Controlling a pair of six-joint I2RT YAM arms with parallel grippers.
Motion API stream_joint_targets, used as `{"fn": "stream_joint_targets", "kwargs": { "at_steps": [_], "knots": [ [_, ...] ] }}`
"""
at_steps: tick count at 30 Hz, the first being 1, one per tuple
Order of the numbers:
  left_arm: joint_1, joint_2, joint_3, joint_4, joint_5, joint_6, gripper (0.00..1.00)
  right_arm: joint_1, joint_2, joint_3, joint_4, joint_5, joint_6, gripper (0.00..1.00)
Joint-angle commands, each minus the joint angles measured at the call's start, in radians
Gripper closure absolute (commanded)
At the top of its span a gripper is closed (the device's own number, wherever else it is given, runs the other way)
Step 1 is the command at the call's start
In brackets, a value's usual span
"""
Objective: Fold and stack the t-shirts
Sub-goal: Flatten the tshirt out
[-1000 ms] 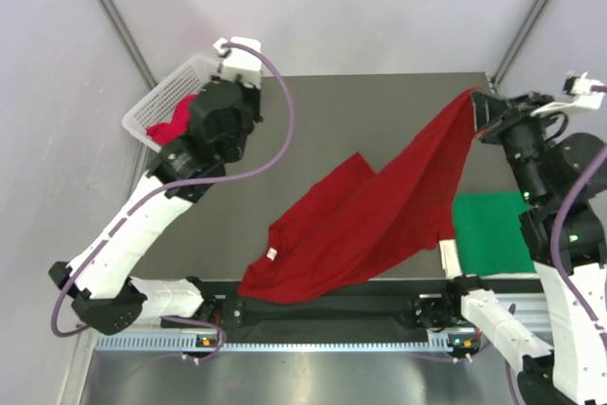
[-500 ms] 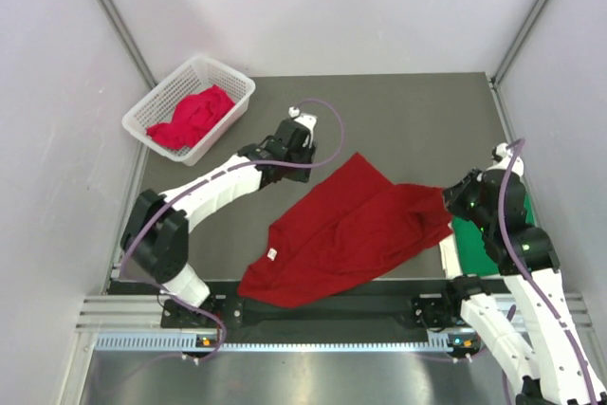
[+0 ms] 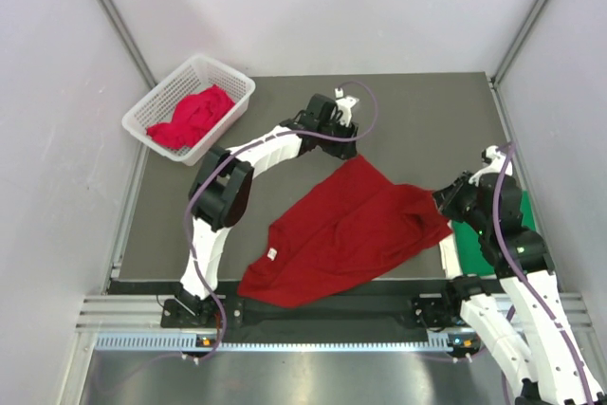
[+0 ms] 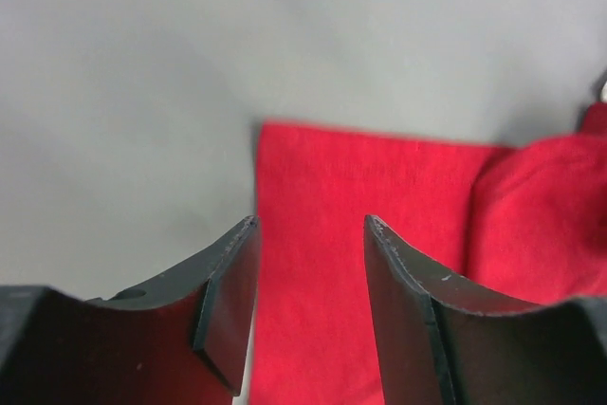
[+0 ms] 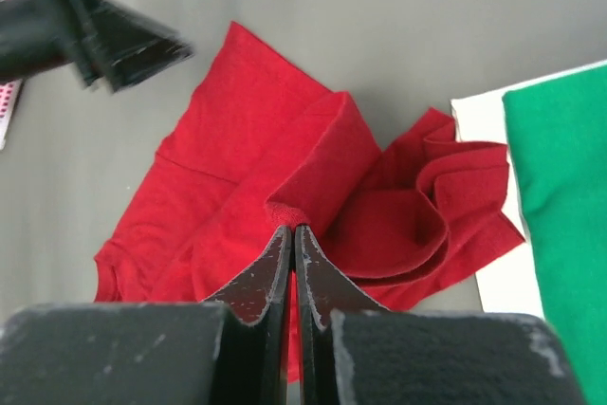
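My left end effector [image 4: 309, 227] hangs with jaws apart just over the far corner of the dark red t-shirt [image 3: 346, 230], which lies diagonally on the surface [image 3: 427, 111], near-left to far-right, while my right end effector [image 5: 292, 230] clamps its right-side fold.

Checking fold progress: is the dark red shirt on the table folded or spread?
Mostly spread, not folded. The dark red shirt lies opened out, one edge bunched up where the shut right gripper pinches it.

overhead looks down; close wrist views share the red shirt [image 3: 351, 225]
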Motion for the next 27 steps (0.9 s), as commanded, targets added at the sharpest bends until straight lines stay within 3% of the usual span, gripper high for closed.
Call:
{"fn": "stream_joint_targets", "kwargs": {
  "at_steps": [1, 17, 27],
  "knots": [
    [0.042, 0.077, 0.088, 0.087, 0.173, 0.014, 0.47, -0.010, -0.007, 0.013, 0.073, -0.029, -0.034, 1.00],
    [0.053, 0.278, 0.213, 0.154, 0.305, -0.020, 0.46, -0.009, 0.005, -0.001, 0.105, -0.058, -0.050, 1.00],
    [0.053, 0.279, 0.194, 0.137, 0.295, -0.016, 0.55, -0.010, 0.000, 0.002, 0.105, -0.058, -0.045, 1.00]
  ]
}}
